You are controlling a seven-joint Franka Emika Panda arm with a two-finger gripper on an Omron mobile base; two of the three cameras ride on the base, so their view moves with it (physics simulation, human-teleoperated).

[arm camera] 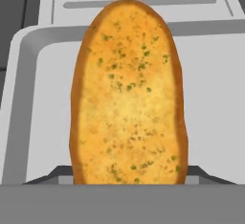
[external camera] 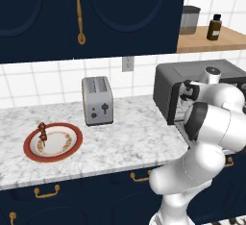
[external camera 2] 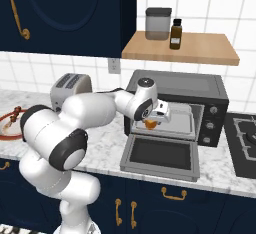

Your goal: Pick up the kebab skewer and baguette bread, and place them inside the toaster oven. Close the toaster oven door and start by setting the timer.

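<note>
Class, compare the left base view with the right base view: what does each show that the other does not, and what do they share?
Only the left shows the whole red-rimmed plate with the kebab skewer across its edge. Only the right shows the toaster oven door folded down flat, the baguette bread at the gripper by the oven's mouth, and the stove. Both show the toaster oven, slot toaster and shelf.

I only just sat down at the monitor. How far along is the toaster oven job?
Done: the toaster oven door lies open. In hand: the end effector holds the baguette bread over the inner tray of the toaster oven. Left: releasing the bread, fetching the kebab skewer from the red-rimmed plate, closing the door, setting the timer.
</note>
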